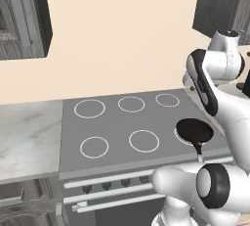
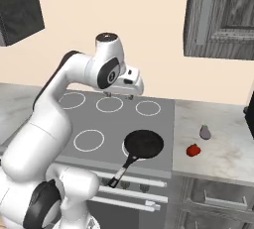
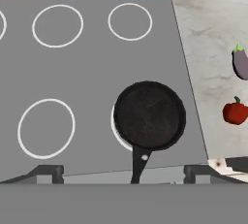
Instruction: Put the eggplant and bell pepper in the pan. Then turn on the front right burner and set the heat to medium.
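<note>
Room: peach-coloured back wall [image 1: 122, 39], dark grey wall cabinets at both upper sides [image 2: 223, 15], a dark hood edge along the top.

Surface: flat grey cooktop [image 1: 122, 122] carrying six white ring burners in two rows. Pale marbled bench [image 2: 218, 143] adjoins it on the right; another stretch of the same stone lies on the left. Below the cooktop front, a row of dark knobs [image 1: 114, 185] and pale bar handles.

My arm is raised above the front of the cooktop. My fingers [image 3: 123, 172] stand wide apart, holding nothing; their dark tips show at the bottom of the hand view, one on each side of the pan handle as that view frames it.

The pan [image 3: 149, 115] sits on the front right burner [image 3: 116, 133], offset so a sliver of the white ring shows at its left edge. Its handle points toward the stove front. The pan holds nothing.

The eggplant [image 2: 205, 133] lies on the right bench, apart from the cooktop edge. The bell pepper [image 2: 193, 149] lies near it, closer to the bench front; the two do not touch.
</note>
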Controlling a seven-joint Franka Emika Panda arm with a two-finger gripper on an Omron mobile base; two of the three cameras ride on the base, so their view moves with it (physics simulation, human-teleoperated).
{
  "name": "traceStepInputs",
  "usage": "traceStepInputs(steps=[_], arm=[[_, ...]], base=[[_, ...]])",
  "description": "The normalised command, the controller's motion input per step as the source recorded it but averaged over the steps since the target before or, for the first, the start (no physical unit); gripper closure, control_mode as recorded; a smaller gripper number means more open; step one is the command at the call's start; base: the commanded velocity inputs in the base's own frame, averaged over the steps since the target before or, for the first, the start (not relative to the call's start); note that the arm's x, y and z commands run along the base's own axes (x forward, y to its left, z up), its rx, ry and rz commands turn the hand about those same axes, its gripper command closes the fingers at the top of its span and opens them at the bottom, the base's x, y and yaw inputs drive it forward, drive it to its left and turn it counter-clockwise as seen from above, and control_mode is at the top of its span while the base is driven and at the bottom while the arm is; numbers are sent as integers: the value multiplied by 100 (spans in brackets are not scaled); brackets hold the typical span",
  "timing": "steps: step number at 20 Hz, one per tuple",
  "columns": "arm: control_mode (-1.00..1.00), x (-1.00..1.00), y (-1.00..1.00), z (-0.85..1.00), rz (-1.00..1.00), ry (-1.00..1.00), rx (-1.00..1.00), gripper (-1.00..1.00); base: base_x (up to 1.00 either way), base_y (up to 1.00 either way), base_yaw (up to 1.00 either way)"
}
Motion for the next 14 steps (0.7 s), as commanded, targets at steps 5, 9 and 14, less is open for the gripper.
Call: traceStepInputs(steps=[5,9,14], arm=[[-100,0,-100,-20,-11,0,0,-100],[-100,0,-100,-34,-13,0,0,-100],[-100,-2,-97,-41,-12,0,0,-100]], base=[[0,0,0],[0,0,0],[0,0,0]])
